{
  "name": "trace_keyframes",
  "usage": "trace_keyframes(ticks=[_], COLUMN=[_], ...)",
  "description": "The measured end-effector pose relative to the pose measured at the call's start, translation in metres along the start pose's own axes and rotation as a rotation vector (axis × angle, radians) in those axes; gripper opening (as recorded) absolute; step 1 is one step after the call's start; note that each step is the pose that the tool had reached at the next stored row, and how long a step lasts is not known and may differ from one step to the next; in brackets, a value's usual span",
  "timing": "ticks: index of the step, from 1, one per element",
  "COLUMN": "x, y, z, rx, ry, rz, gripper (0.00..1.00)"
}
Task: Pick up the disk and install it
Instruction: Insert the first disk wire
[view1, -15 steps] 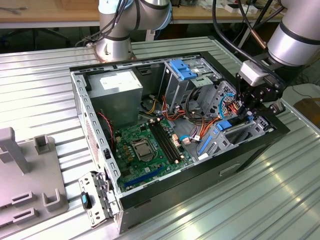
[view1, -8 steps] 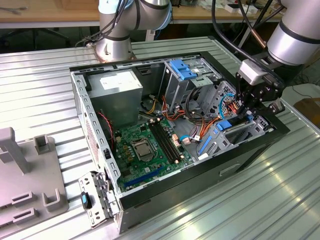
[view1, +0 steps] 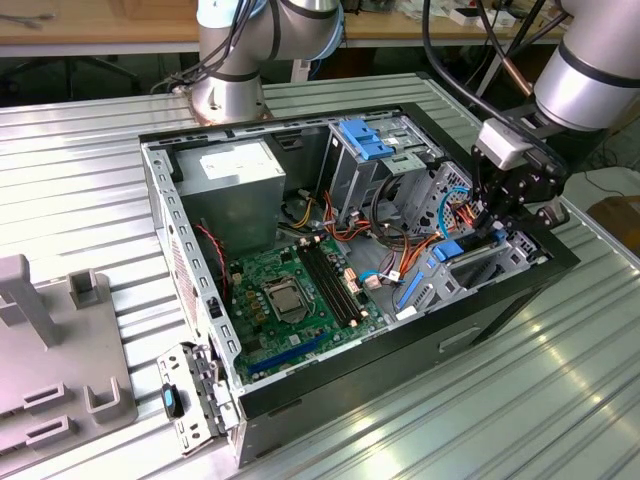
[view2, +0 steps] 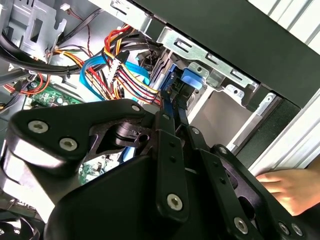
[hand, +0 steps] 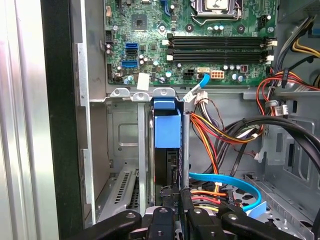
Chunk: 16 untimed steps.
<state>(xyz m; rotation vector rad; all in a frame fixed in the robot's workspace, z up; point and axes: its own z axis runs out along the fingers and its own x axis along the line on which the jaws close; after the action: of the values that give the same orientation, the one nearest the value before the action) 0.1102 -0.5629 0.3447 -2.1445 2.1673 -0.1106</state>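
A big metal table (view1: 560, 400) with ribbed panels carries an open computer case (view1: 400, 350), which lies on its side with the cover off. The robot arm (view1: 590, 60) comes in from the exterior view's right and reaches down into the corner of the case at that side. A second grey arm base (view1: 235, 70) stands behind the case.

Inside the case, the green circuit board (view1: 290, 295) covers the floor, and a grey power box (view1: 235, 190) sits at the back wall. Next to it stands a metal cage with a light blue plate (view1: 365, 138) on top. A grey plastic holder (view1: 50, 370) stands on the table at the exterior view's left.

The gripper (view1: 492, 228) is low in the drive bay (hand: 125, 145) at the front corner of the case. In the first wrist view its black fingers (hand: 172, 192) are pressed against the two sides of the disk (hand: 167, 135), so it is pinching the disk by its lower end. The disk stands on edge inside the narrow metal slot of the bay, with its blue carrier end pointing toward the circuit board. A bundle of red, orange and yellow wires (hand: 225, 132) and a flat blue cable (hand: 230, 182) lie just beside the slot.

In the second wrist view, a person's hand (view2: 292, 187) rests near the outer wall of the case.
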Motion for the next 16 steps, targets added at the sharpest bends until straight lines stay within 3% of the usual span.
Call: trace_keyframes(ticks=[16], x=[0.0001], y=[0.0007], z=[0.0058], rx=[-0.0001], ry=[0.0004], rz=[0.004], gripper=[0.17])
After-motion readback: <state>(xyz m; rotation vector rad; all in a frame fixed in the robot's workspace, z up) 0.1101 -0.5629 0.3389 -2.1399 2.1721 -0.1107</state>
